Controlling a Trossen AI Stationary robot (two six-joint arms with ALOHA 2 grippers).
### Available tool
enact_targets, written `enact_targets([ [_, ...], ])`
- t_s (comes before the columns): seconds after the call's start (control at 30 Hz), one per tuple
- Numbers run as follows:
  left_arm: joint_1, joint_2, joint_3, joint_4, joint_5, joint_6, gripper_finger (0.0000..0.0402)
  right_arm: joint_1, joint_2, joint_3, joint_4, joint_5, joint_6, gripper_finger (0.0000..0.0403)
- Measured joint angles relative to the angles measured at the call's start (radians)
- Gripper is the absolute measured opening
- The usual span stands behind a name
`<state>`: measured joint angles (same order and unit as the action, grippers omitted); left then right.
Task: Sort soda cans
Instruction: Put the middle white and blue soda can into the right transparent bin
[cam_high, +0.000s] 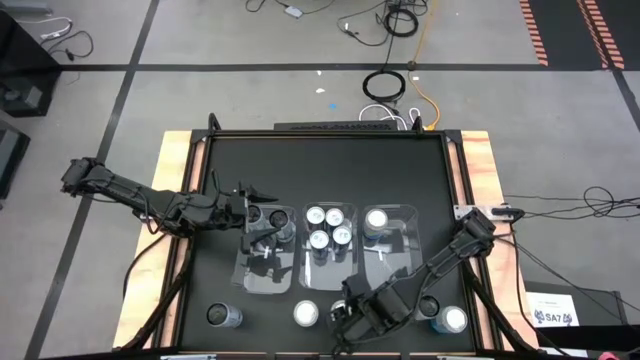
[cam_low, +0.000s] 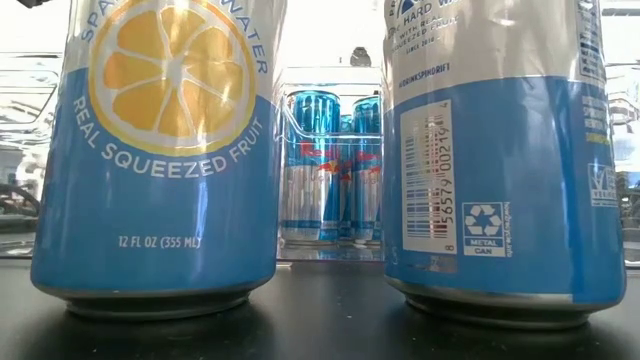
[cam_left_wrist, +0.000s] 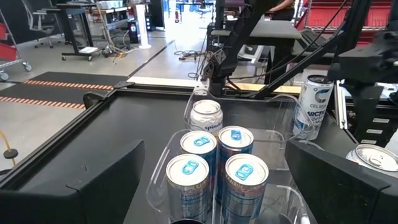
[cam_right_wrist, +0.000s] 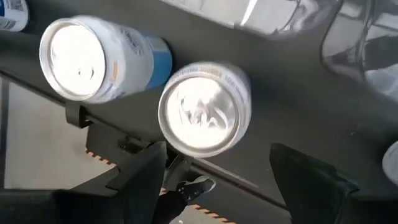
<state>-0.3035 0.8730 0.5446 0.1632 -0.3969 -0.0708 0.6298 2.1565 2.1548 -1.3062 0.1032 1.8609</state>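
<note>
Three clear bins stand side by side mid-table. The left bin (cam_high: 262, 272) holds dark cans (cam_high: 280, 217). The middle bin (cam_high: 330, 272) holds several blue-and-silver cans (cam_left_wrist: 214, 165), which also show in the low view (cam_low: 325, 165). The right bin (cam_high: 398, 258) holds one silver-white can (cam_high: 377, 220). My left gripper (cam_high: 262, 204) hangs open over the left bin's far end, its fingers (cam_left_wrist: 93, 186) wide apart. My right gripper (cam_high: 342, 312) is open near the table's near edge, beside a silver-white can (cam_right_wrist: 205, 109) that stands upright on the table just ahead of its fingertips.
More cans stand upright near the near edge: one at the left (cam_high: 225, 317), two at the right (cam_high: 452, 320), and a blue-and-white can (cam_right_wrist: 93, 56) beyond the silver-white one. Two blue cans (cam_low: 155, 150) (cam_low: 510, 150) fill the low view. No can stands beyond the bins.
</note>
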Motion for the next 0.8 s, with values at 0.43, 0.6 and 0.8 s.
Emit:
enact_targets([
  [0.43, 0.0, 0.0, 0.0, 0.0, 0.0, 0.0, 0.0397, -0.018, 0.005, 0.0, 0.029, 0.03, -0.136, 0.0279],
  [0.6, 0.0, 0.0, 0.0, 0.0, 0.0, 0.0, 0.0397, -0.019, 0.005, 0.0, 0.066, 0.04, -0.224, 0.0279],
  [0.8, 0.0, 0.0, 0.0, 0.0, 0.0, 0.0, 0.0397, -0.021, 0.005, 0.0, 0.07, 0.08, -0.223, 0.0303],
])
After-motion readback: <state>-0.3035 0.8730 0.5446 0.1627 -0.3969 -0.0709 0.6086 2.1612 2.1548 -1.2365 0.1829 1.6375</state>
